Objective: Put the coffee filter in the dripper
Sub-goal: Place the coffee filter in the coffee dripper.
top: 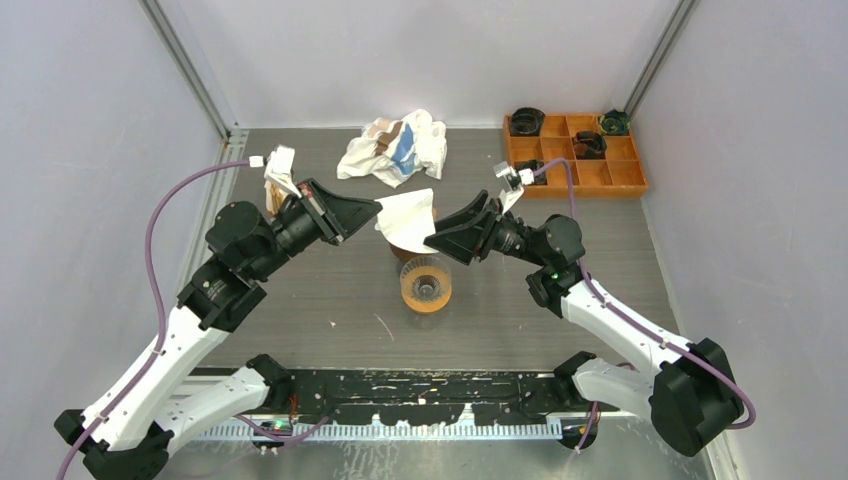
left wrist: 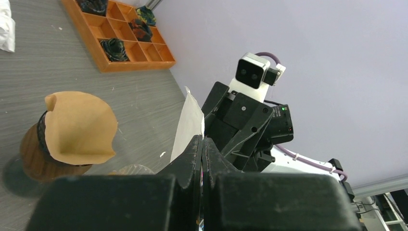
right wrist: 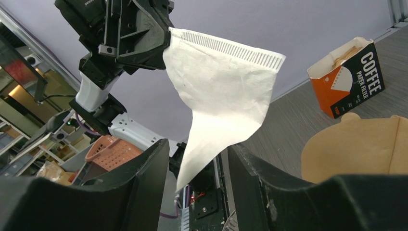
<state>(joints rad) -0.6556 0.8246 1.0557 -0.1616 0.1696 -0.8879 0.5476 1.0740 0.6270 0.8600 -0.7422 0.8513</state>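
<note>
White coffee filter (right wrist: 221, 91) hangs in the air over the middle of the worktop (top: 300, 300), on the far side of the amber dripper (top: 425, 285). It's not in it yet. Left jaws are pressed together on the filter's top corner, at the crimped edge. Right jaws are spread with the filter's lower tip hanging between them; I see no clear contact.

The filter looks flat, so I read the step as opening it into a cone before seating.

My plan:
- Close right on one layer near the rim, not the tip.
- Ease the two arms apart slowly; the paper likely tears at the crimp.
- Lower tip-first, centred on the dripper, and release left last.

Watch the brown filter (left wrist: 79, 127) in the brown holder (left wrist: 29, 154) just beside the dripper, an easy snag. I can't judge tip height from above.
</note>
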